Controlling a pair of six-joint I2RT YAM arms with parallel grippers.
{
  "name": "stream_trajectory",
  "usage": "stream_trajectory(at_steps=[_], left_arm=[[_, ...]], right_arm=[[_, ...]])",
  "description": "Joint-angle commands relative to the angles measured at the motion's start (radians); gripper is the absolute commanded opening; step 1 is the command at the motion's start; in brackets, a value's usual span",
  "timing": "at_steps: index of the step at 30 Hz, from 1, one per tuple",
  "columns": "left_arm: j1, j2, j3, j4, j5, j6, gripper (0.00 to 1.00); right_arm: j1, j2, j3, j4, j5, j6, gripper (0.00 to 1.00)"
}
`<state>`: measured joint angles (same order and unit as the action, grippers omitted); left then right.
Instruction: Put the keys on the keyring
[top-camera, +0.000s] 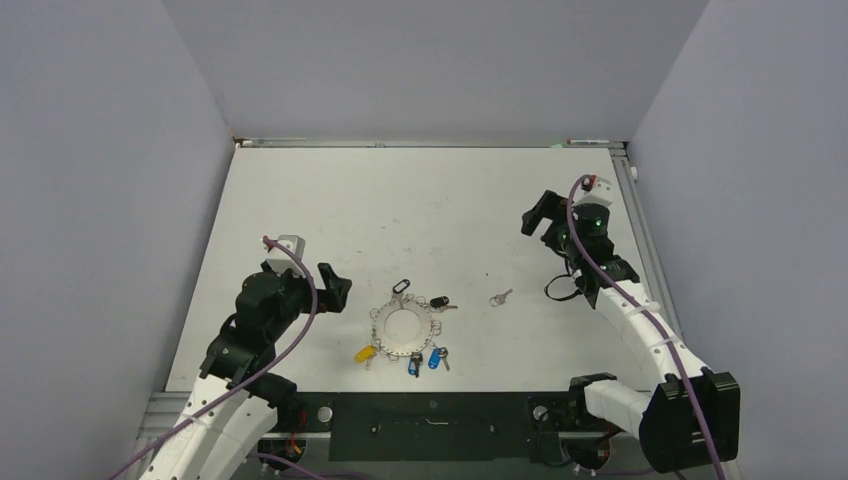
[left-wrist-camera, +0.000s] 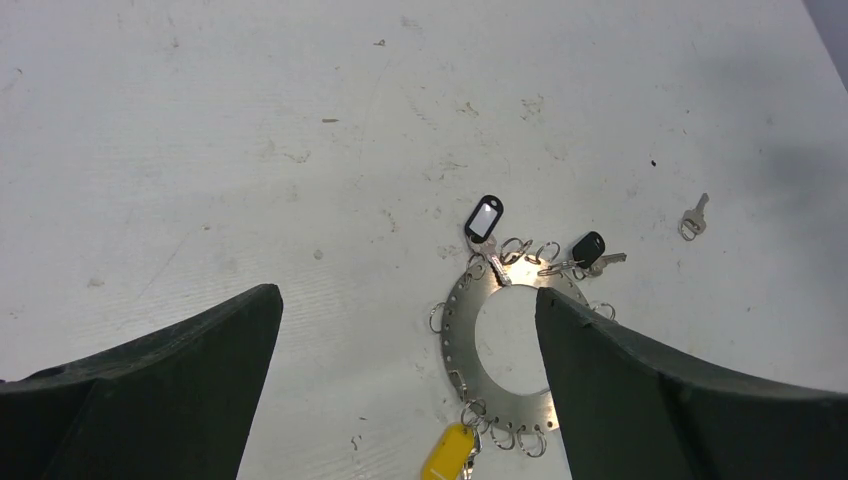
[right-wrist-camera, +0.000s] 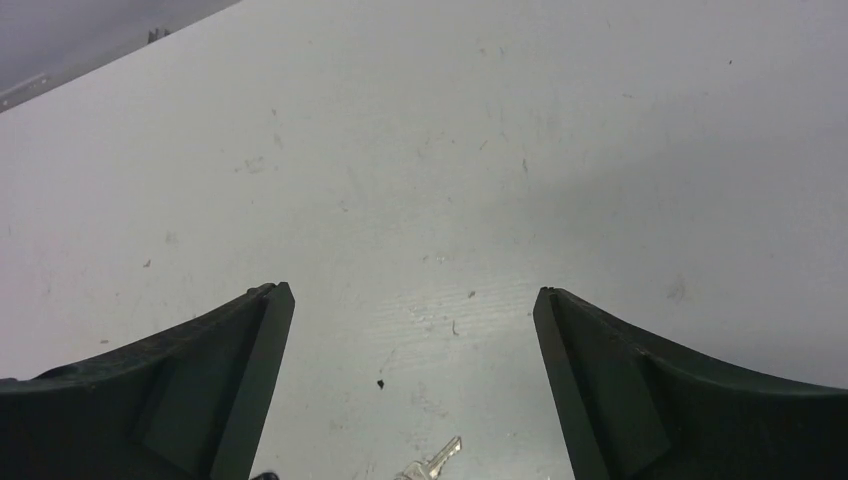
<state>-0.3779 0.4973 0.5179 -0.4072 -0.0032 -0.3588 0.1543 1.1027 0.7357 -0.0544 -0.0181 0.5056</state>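
The keyring (top-camera: 405, 327) lies flat on the worktop (top-camera: 420, 200), tagged keys (top-camera: 364, 353) hooked round its rim. 1 silver key (top-camera: 501, 297) lies loose to its right. Left gripper (top-camera: 337, 286) and right gripper (top-camera: 536, 214) hover, jaws wide apart, holding nothing.

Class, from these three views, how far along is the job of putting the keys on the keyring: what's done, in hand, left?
Done, apparently: the yellow key, blue keys and black-headed key sit at the rim loops of the keyring. In hand: nothing; the left gripper and right gripper are both open and empty. Left: the plain silver key lies loose on the table, apart from the ring.
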Motion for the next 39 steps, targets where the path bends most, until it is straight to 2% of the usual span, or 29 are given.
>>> stream_trajectory(at_steps=[1,6,8,11,13,18,23,27,33,39], left_arm=[[0.004,-0.017,0.032,0.031,0.003,0.006,0.96],[0.004,-0.030,0.030,0.031,0.003,0.004,0.96],[0.004,-0.034,0.031,0.031,0.003,0.004,0.96],[0.004,-0.043,0.030,0.031,0.003,0.004,0.96],[0.004,-0.048,0.028,0.033,0.003,0.004,0.96],[0.003,-0.043,0.033,0.027,0.003,0.005,0.96],[0.004,-0.054,0.030,0.031,0.003,0.004,0.96],[0.004,-0.055,0.033,0.027,0.002,0.004,0.96],[0.007,-0.086,0.042,0.010,-0.058,0.006,0.96],[0.007,-0.135,0.036,0.008,-0.091,0.006,0.96]], right_arm=[[0.031,-0.059,0.006,-0.103,-0.015,0.050,0.98],[0.211,-0.058,0.033,-0.203,0.143,0.029,0.96],[0.310,-0.035,0.084,-0.260,0.224,0.022,0.92],[0.473,-0.018,0.157,-0.353,0.381,0.022,0.90],[0.581,-0.041,0.165,-0.334,0.371,-0.012,0.90],[0.743,-0.030,0.156,-0.266,0.236,-0.096,0.87],[0.912,0.101,0.209,-0.292,0.256,-0.125,0.78],[1.105,0.216,0.251,-0.292,0.320,-0.149,0.74],[1.259,0.374,0.276,-0.246,0.317,-0.211,0.69],[1.294,0.492,0.304,-0.190,0.291,-0.254,0.58]])
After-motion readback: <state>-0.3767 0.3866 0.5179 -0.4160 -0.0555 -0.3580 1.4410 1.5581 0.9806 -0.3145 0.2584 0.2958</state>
